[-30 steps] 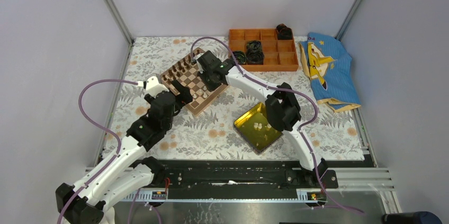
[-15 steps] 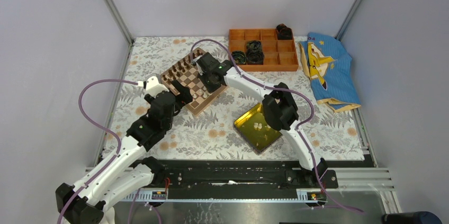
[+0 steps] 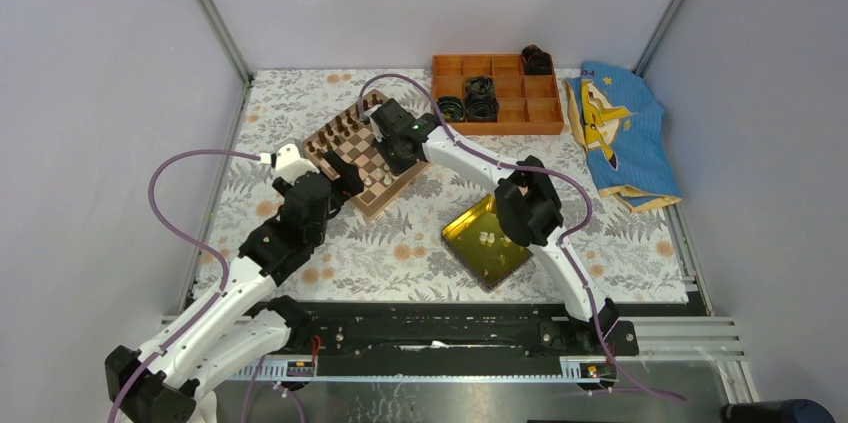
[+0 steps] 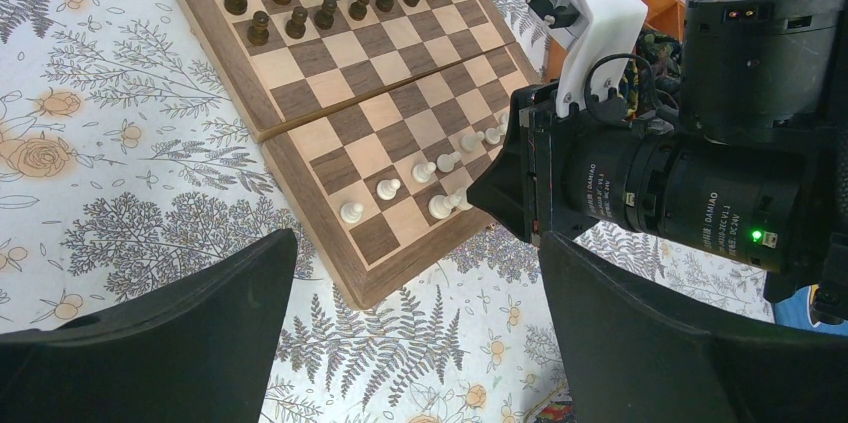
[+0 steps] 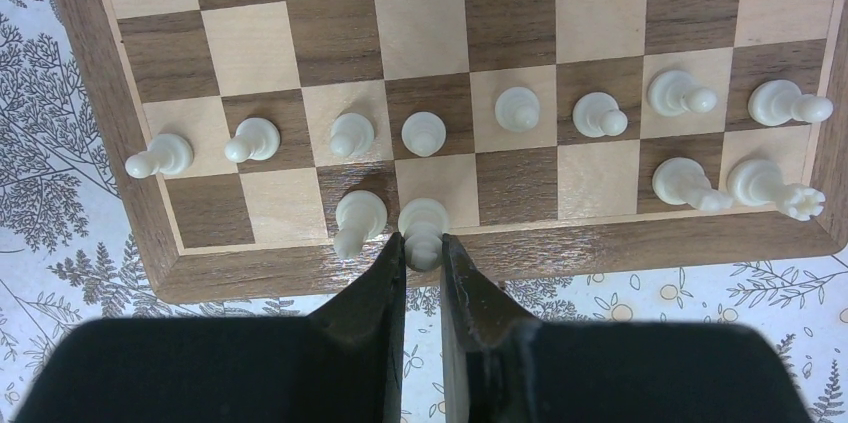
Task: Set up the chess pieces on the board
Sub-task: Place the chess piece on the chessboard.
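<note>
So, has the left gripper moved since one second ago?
No. In the top view the left gripper stays at the same spot over the near-left edge of the board, just as in both earlier pictures.

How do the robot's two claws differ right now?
The left gripper stands wide open; the right gripper is nearly closed. The left gripper holds nothing; the right gripper pinches a cream-white chess piece at the chessboard's edge row. Both are black and aimed at the same chessboard.
</note>
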You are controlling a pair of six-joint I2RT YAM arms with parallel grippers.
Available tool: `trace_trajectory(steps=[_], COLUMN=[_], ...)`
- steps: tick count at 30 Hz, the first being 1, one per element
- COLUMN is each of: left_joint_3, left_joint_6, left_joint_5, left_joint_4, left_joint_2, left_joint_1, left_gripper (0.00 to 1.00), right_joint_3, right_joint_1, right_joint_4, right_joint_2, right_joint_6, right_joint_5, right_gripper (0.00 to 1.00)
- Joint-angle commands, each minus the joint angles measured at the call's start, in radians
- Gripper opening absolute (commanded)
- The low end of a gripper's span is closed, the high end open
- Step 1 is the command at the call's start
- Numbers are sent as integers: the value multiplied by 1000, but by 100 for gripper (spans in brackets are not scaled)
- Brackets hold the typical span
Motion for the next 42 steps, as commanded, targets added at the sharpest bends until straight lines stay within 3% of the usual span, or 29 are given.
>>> trace_trajectory(steps=[1,11,16,33,42], left_joint_3=[22,20,19,16,17], left_joint_6=[-2,-2,-1,-2,-1], left_joint_5=[-28,-26,-26,-26,-28], left_joint_4=[11,15,17,21,19], left_joint_2=[-3,1,4,16,15], left_joint_1=[-8,-8,-8,-8,-8], left_gripper=[99,99,99,99,99], right_joint_3=[37,30,32,29,22], right_joint_1=[-9,-8,-8,-10,-9], right_joint_4=[2,5,5,7,21], right_joint_2=[10,11,12,13,0], right_joint_6=[-3,-5,-7,-17,-17], right_joint_5=[-21,-19,-16,-21,-19], right_gripper=[1,20,22,2,0])
